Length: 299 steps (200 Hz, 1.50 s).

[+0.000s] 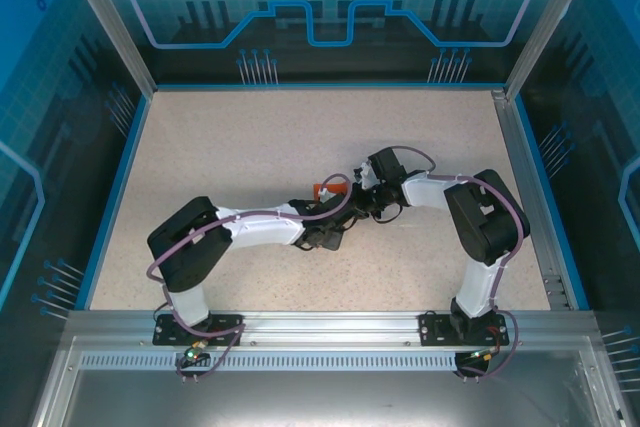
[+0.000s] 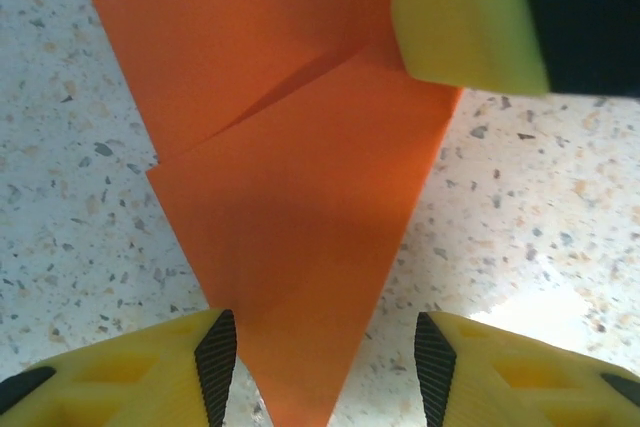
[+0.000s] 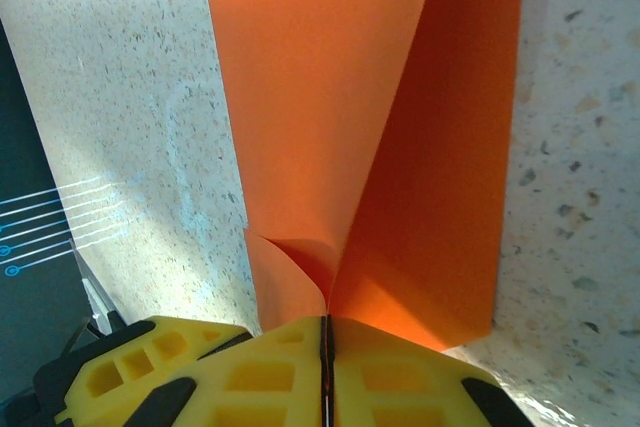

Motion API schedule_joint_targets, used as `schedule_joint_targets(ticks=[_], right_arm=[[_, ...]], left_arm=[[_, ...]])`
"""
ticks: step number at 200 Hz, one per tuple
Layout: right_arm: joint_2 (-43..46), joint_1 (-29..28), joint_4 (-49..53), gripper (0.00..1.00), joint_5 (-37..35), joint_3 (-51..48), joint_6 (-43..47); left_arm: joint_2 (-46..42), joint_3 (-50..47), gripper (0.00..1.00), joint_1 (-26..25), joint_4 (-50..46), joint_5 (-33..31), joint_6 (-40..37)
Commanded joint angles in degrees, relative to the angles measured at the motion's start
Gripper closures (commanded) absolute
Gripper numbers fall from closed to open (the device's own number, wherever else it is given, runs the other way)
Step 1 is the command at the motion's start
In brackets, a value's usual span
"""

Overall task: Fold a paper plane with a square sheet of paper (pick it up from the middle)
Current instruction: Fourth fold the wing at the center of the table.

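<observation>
the orange paper (image 2: 300, 217), thin and matte, lies creased into a sharp pointed wedge with overlapping flaps on the speckled, stone-look table (image 2: 530, 197), at its middle where the two arms meet. the right gripper (image 3: 325, 332) is clenched, its moulded yellow fingers (image 3: 260, 377) pinching the paper's folded edge. the left gripper (image 2: 325, 352) is released, its ribbed black pads (image 2: 218, 357) standing apart on either side of the wedge's tip.

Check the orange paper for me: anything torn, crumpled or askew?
No tear visible. One oddity: the orange paper buckles into a small curl right where the right fingers pinch its edge.
</observation>
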<state>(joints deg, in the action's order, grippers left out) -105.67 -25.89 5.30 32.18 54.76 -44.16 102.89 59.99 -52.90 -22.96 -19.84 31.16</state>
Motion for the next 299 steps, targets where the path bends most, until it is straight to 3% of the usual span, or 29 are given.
schedule_joint_targets(ticks=[1, 46, 124, 299], right_arm=[[1.67, -0.81, 0.28, 0.91, 1.74, 0.82, -0.4], [1.42, -0.78, 0.84, 0.9, 1.75, 1.34, -0.14], [0.88, -0.81, 1.19, 0.89, 1.72, 1.46, 0.14], [0.17, -0.82, 2.1, 0.88, 1.82, 2.19, 0.88]], left_arm=[[1.15, 1.68, 0.48, -0.87, -2.31, -4.13, 0.4], [1.47, 1.89, 0.56, -1.41, -2.22, -6.09, 0.33], [0.6, 1.71, 0.57, -2.63, -2.35, -9.15, 0.14], [0.06, 0.66, 0.86, -3.43, -2.6, -10.92, 0.86]])
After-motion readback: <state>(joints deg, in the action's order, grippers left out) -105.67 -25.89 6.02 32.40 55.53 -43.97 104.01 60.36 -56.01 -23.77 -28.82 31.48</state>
